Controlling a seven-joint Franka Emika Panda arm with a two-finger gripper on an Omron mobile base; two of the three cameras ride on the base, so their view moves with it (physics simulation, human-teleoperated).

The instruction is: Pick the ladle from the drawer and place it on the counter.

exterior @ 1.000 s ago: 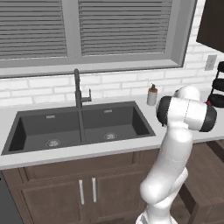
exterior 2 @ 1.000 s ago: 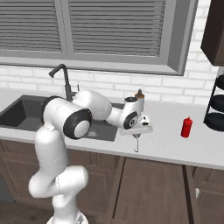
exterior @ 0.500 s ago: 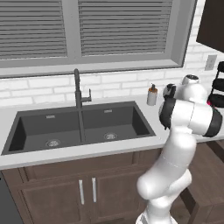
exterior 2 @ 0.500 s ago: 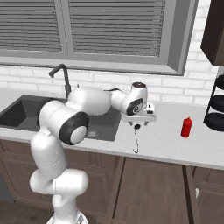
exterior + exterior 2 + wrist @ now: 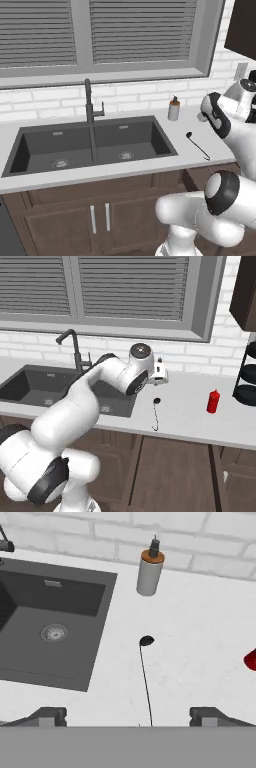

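- Black ladle (image 5: pixel 145 672) lies flat on the pale tabletop (image 5: pixel 190 416), just beside the sink (image 5: pixel 90 145), bowl toward the soap bottle (image 5: pixel 149 571).
- End effector (image 5: pixel 128 714) hangs above it, fingers spread wide, holding nothing.
- Placing looks done; I judge only lifting clear is left.

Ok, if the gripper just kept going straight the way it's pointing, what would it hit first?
Probably the ladle. The open gripper looks down at the counter, and the ladle's handle lies right between its tips. Depth is unclear, so it may reach bare counter just beside the handle.
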